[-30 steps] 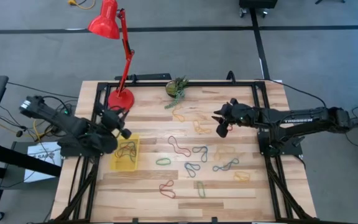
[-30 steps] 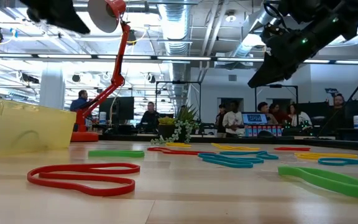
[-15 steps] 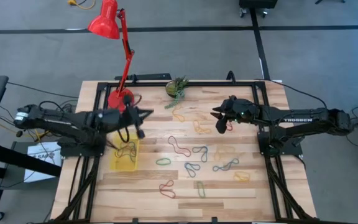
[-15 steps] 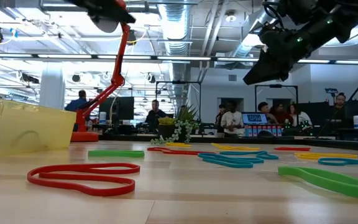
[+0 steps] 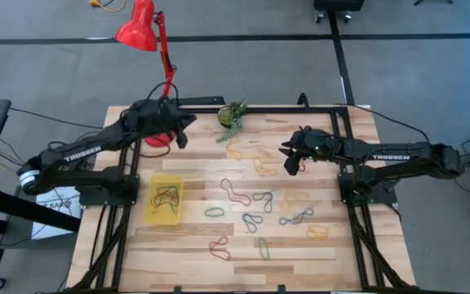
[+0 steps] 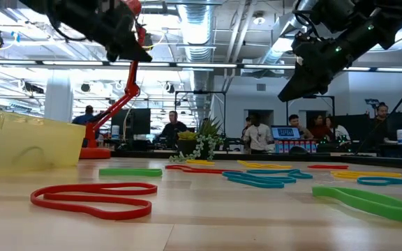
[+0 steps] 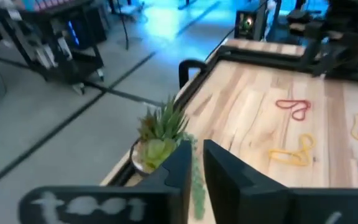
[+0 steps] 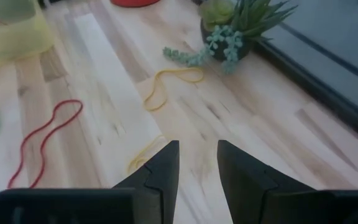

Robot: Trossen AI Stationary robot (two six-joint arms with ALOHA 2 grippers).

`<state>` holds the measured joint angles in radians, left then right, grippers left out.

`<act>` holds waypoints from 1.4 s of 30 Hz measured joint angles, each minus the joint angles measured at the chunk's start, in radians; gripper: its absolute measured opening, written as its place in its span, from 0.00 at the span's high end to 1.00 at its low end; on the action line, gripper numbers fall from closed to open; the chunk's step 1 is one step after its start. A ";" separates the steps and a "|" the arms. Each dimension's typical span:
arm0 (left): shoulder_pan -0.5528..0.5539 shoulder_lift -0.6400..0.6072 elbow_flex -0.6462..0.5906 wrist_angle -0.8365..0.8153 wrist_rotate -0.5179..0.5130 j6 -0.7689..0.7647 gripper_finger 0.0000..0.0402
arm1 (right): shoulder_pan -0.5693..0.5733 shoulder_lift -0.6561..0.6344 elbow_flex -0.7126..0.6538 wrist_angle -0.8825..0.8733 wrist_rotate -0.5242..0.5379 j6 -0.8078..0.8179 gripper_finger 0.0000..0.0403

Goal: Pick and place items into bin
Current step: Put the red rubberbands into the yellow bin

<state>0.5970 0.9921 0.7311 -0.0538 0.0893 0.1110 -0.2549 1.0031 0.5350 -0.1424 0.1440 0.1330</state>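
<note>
Left gripper [image 5: 181, 135] moved from bin [image 5: 164, 200] toward lamp [image 5: 158, 131].

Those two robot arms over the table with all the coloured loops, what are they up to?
They are clearing rubber bands off the wooden table into a small yellow bin, which already holds a few. Right now neither gripper carries one. The left gripper is up near the red lamp's base and the potted plant, its fingers only narrowly apart. The right gripper hangs open above a yellow band. Many bands remain on the table.
</note>
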 joint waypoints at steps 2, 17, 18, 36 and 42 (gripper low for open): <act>0.011 0.040 0.000 0.000 0.032 -0.002 0.86 | -0.008 0.000 0.000 -0.007 -0.054 0.000 0.75; -0.139 0.273 0.000 0.118 0.035 -0.014 0.76 | 0.018 0.228 0.001 -0.030 -0.032 0.077 0.72; -0.148 0.280 0.000 0.131 0.017 -0.014 0.76 | 0.017 0.241 0.005 -0.058 -0.013 0.076 0.72; -0.259 0.285 0.000 0.198 -0.031 -0.043 0.77 | 0.033 0.261 0.078 -0.535 0.012 0.172 0.73; -0.277 0.285 0.000 0.198 -0.051 -0.043 0.77 | 0.039 0.297 0.078 -0.515 0.020 0.226 0.73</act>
<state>0.3198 1.2766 0.7311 0.1440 0.0387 0.0677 -0.2156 1.2998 0.6128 -0.6575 0.1638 0.3587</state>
